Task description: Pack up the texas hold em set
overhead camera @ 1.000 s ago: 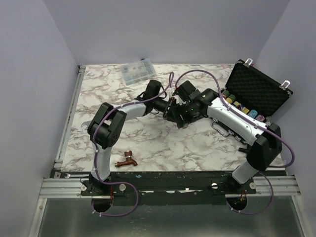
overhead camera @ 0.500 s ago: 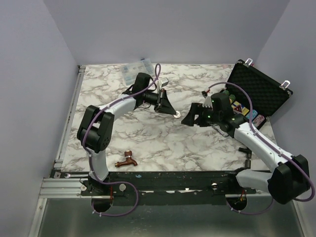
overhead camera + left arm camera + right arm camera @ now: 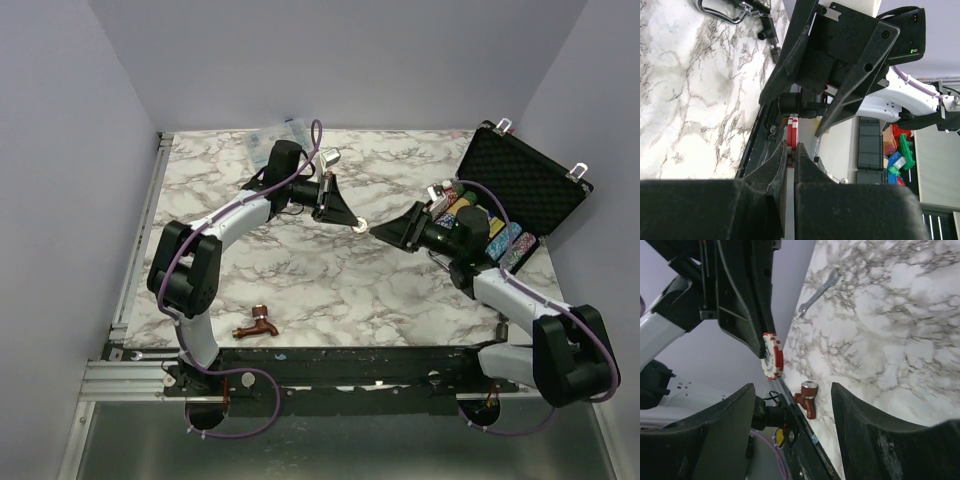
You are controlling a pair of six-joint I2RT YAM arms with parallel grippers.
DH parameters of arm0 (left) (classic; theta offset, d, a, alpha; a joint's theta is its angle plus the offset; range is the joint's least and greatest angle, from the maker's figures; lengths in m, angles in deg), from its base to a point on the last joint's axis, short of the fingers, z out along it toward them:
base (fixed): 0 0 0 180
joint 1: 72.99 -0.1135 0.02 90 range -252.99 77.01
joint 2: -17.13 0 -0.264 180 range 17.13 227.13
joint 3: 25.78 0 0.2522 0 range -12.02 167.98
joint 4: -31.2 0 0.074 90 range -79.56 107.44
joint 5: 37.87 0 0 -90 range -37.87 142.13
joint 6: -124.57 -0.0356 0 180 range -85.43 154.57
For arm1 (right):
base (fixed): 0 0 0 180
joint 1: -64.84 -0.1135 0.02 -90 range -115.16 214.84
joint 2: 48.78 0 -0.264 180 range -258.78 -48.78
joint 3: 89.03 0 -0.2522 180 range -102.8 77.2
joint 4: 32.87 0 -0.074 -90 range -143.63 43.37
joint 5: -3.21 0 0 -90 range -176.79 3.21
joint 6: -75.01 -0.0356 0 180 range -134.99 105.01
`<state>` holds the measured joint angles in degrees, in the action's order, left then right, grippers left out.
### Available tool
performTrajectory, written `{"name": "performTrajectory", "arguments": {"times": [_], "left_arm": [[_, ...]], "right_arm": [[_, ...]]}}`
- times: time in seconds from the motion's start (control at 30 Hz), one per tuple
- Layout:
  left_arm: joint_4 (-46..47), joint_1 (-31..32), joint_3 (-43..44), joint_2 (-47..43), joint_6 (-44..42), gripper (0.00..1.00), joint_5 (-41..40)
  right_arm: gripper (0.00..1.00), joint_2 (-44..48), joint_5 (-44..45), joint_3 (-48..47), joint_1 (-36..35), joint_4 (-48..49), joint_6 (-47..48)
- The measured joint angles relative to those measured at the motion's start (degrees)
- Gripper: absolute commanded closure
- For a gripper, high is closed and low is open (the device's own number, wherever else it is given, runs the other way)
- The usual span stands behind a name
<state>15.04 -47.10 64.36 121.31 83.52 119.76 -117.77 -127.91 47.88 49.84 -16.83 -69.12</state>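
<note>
Pinches red-and-white chip (image 3: 772, 355) in left gripper (image 3: 356, 223), frame centre; holds right gripper (image 3: 386, 232) spread opposite; needs chip centred between those jaws before closing.

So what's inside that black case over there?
The black case stands open. Inside lie rows of coloured chips, and bumpy black foam lines the lid. The right arm covers part of the tray, so the rest is hidden.

Bright, even light; soft-focus wrist foregrounds.
</note>
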Motion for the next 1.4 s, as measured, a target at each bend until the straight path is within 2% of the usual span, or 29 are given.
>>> {"name": "performTrajectory", "arguments": {"times": [0.17,0.3,0.5,0.6,0.8,0.97,1.03,1.13,1.17,1.27,1.3,1.4], "left_arm": [[2.6,0.0,-0.5,0.0,1.9,1.00,0.0],[4.4,0.0,-1.0,0.0,3.4,1.00,0.1],[5.8,0.3,-1.2,0.0,4.2,1.00,0.2],[5.9,0.5,-1.2,0.0,4.3,1.00,0.3],[6.3,0.7,-1.2,0.0,4.5,1.00,0.7],[6.3,1.0,-1.2,0.0,4.1,1.00,1.1],[6.3,1.0,-1.2,0.0,4.0,1.00,1.2],[6.2,1.1,-1.1,-0.1,3.0,1.00,1.5],[6.0,1.1,-1.1,-0.1,2.7,0.99,1.5],[3.1,1.1,-0.2,-0.2,0.3,0.73,1.1],[0.5,1.2,0.5,-0.2,-1.8,0.66,0.5],[-5.5,1.3,2.4,-0.2,-5.5,0.52,-1.5]], "right_arm": [[0.47,-5.2,-5.4,0.8,0.0,15.0,-8.0],[0.56,-8.6,-7.9,0.8,0.0,22.8,-12.4],[0.60,-13.4,-10.0,0.8,0.0,30.8,-17.5],[0.65,-15.0,-10.6,0.8,0.0,34.2,-19.5],[0.84,-17.2,-11.0,0.8,-0.2,37.5,-21.6],[0.88,-17.9,-11.2,0.8,-0.3,37.9,-22.1],[0.99,-17.9,-11.3,0.8,-0.3,37.9,-22.2],[0.99,-17.9,-11.5,0.8,-0.3,37.8,-22.4],[0.99,-17.9,-11.5,0.8,-0.3,37.6,-22.3],[0.99,-17.4,-11.5,0.8,-0.3,35.9,-20.7],[0.99,-16.7,-11.3,0.7,-0.3,33.9,-19.3],[0.99,-12.3,-9.1,-0.2,-0.4,23.9,-11.8]]}}
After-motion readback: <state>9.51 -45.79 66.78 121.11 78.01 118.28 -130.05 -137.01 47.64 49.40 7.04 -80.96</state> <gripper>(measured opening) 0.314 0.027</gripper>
